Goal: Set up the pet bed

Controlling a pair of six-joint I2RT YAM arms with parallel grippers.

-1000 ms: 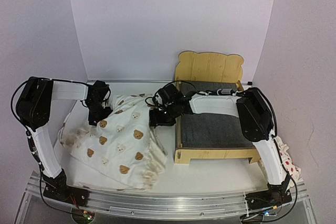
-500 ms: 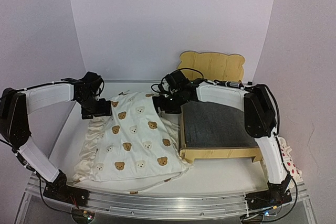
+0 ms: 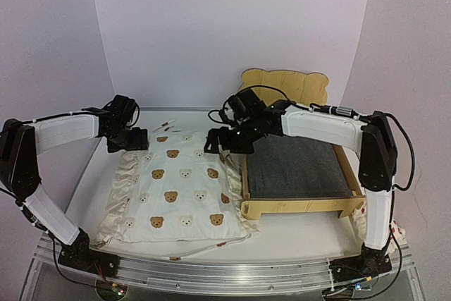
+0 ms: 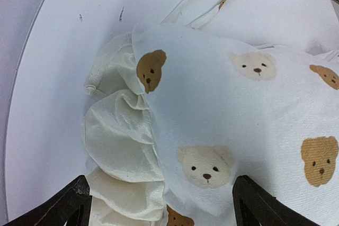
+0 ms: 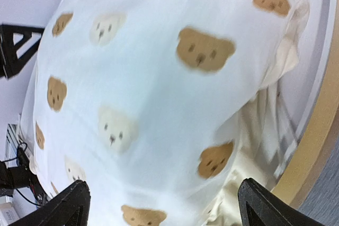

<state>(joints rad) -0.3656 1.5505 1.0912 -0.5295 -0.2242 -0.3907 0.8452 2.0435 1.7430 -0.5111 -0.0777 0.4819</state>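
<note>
Plywood pet bed (image 3: 296,206) on 3 o'clock side of table (image 3: 303,235), bear-ear headboard at 12 o'clock end, dark grey felt base showing. Bear-print ruffled cushion (image 3: 176,188) flat on table at bed's 9 o'clock, edge against side rail. Left end effector (image 3: 127,144) over cushion's 10 o'clock corner, right end effector (image 3: 222,142) over its 1 o'clock corner. Both spread wide, gripping nothing.

Showing pale honey-toned wood across the small light plywood bed frame with bear-ear headboard (image 3: 283,89), carrying dark grey over its flat felt base (image 3: 296,167). Displaying brown and off-white bear faces in staggered rows on the cream ruffled fabric cushion (image 3: 176,188), showing plain cream along its gathered frill (image 4: 119,146). Setting all this against the plain white of the smooth worktop (image 3: 296,234).
</note>
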